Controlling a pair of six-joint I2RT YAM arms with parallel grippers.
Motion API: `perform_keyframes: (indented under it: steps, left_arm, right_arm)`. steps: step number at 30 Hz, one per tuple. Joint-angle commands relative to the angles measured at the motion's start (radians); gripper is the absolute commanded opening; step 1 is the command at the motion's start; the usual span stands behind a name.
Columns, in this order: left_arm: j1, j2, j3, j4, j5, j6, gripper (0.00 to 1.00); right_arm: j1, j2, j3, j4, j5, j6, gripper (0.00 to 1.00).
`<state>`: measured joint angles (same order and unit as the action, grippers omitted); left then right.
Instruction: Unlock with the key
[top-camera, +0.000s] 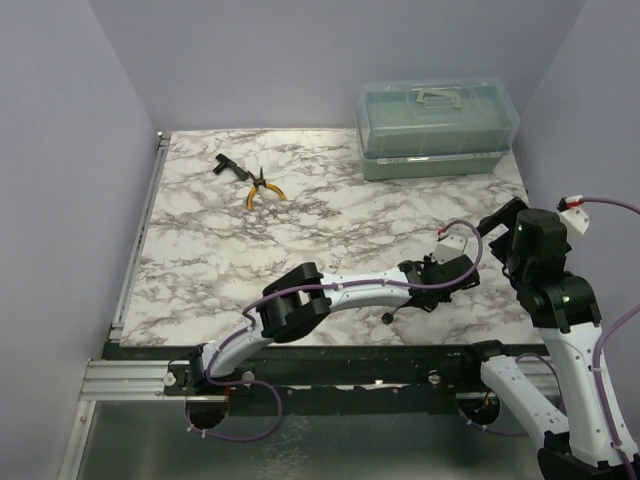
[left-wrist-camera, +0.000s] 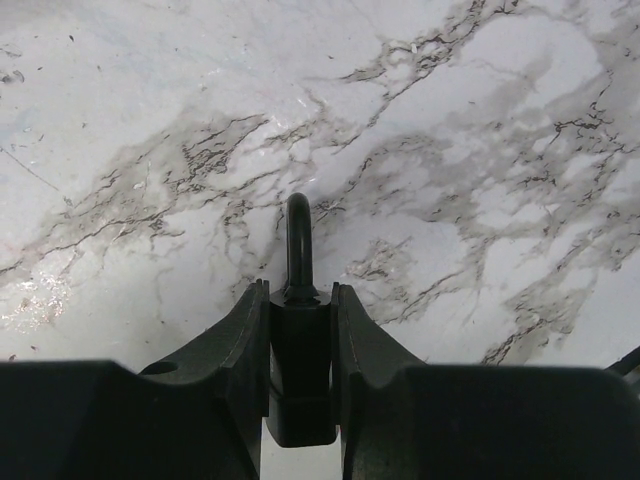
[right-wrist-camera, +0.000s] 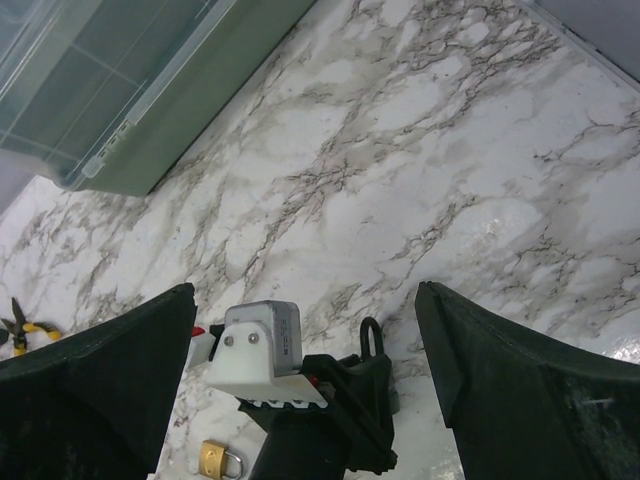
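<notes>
Left wrist: your left pincer (left-wrist-camera: 300, 292) clamps lock (left-wrist-camera: 298, 385), shackle (left-wrist-camera: 298, 235) ahead; right pincer (right-wrist-camera: 305, 292) wide; keyhole end likely buried behind, key may not reach

The bench (top-camera: 330, 220) is white marble-patterned, veined grey and black. The lidded box (top-camera: 437, 125) is translucent pale green. The pliers (top-camera: 262, 190) have yellow handles; the bit (top-camera: 228, 166) beside them is black. One small padlock (right-wrist-camera: 220, 460) is brass with a silvery shackle. The lock (left-wrist-camera: 300, 380) in the black left tool (left-wrist-camera: 300, 295) looks black throughout. The arms (top-camera: 360, 288) are white and black, their cables (top-camera: 600, 203) purple.
</notes>
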<state>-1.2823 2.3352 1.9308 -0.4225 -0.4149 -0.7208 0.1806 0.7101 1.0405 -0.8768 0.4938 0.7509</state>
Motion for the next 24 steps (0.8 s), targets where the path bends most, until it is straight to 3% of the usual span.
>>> perform_keyframes:
  steps: [1,7,14,24]
  left_arm:
    - [-0.015,-0.014,0.009,-0.051,-0.06,0.044,0.0]
    - [-0.005,-0.203,-0.114,-0.055,-0.131,0.066,0.0]
    - [0.07,-0.492,-0.394,-0.055,-0.219,0.049,0.0]
    - [0.367,-0.759,-0.78,0.04,-0.164,0.081,0.0]
  right_arm:
    - [0.005,0.009,0.011,0.038,-0.021,-0.009,1.0]
    - [0.005,0.025,0.037,0.049,-0.018,-0.022,1.0]
    - [0.005,0.043,-0.006,0.11,-0.103,-0.03,1.0]
    - [0.005,0.075,-0.126,0.244,-0.403,-0.06,0.99]
